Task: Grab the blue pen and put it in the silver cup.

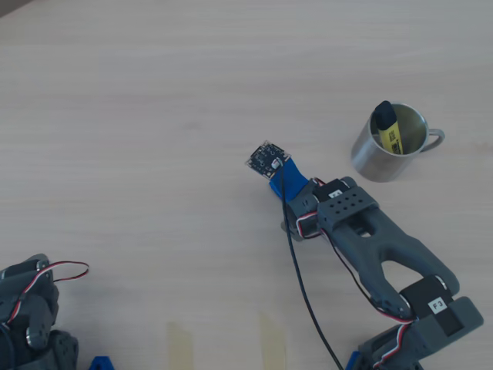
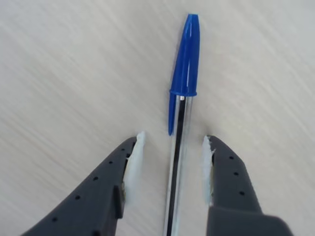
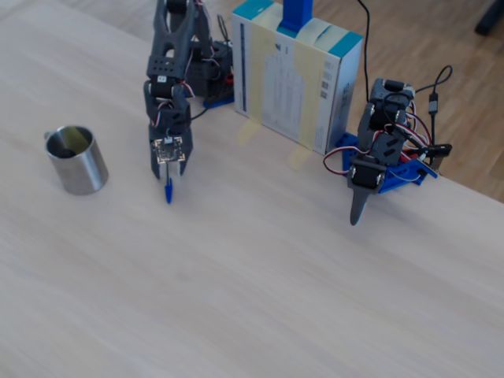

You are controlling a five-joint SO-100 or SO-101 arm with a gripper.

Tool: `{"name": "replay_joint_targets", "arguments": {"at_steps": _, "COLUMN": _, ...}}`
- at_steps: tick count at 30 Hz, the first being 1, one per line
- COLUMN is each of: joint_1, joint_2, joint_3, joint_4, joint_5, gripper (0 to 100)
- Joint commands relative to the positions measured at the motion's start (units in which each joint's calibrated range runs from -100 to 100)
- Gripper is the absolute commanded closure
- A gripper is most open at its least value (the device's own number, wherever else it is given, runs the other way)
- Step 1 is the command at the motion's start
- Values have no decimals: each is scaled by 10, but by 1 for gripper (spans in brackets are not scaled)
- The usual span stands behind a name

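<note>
Blue pen (image 2: 178, 147), one, between the wide hand's (image 2: 172, 142) fingers; one silver cup (image 1: 385, 146).

— Light? Even, soft daylight on the pale table (image 1: 154, 92); shadows faint, hugging the silver cup (image 1: 389, 150) in the overhead view.
— Glare? Mild sheen on that cup's rim, nothing blown out.
— Focus? Wrist view: blue pen (image 2: 184, 73) fairly crisp, wood grain around it smeared. Fixed view softens toward the near edge, far from the cup (image 3: 76, 161).
</note>
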Motion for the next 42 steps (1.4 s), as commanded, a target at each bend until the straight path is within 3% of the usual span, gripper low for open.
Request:
{"name": "replay_joint_targets", "arguments": {"at_steps": 1, "joint_1": 4, "joint_2": 3, "joint_3": 3, "joint_4": -17, "joint_5": -2, "gripper": 81}}
{"name": "replay_joint_targets", "arguments": {"at_steps": 24, "joint_1": 3, "joint_2": 11, "joint_3": 5, "joint_4": -2, "joint_5": -3, "gripper": 81}}
{"name": "replay_joint_targets", "arguments": {"at_steps": 29, "joint_1": 5, "joint_2": 3, "joint_3": 25, "joint_4": -1, "joint_5": -26, "gripper": 99}}
{"name": "replay_joint_targets", "arguments": {"at_steps": 42, "joint_1": 13, "joint_2": 3, "joint_3": 33, "joint_4": -1, "joint_5": -33, "gripper": 98}}
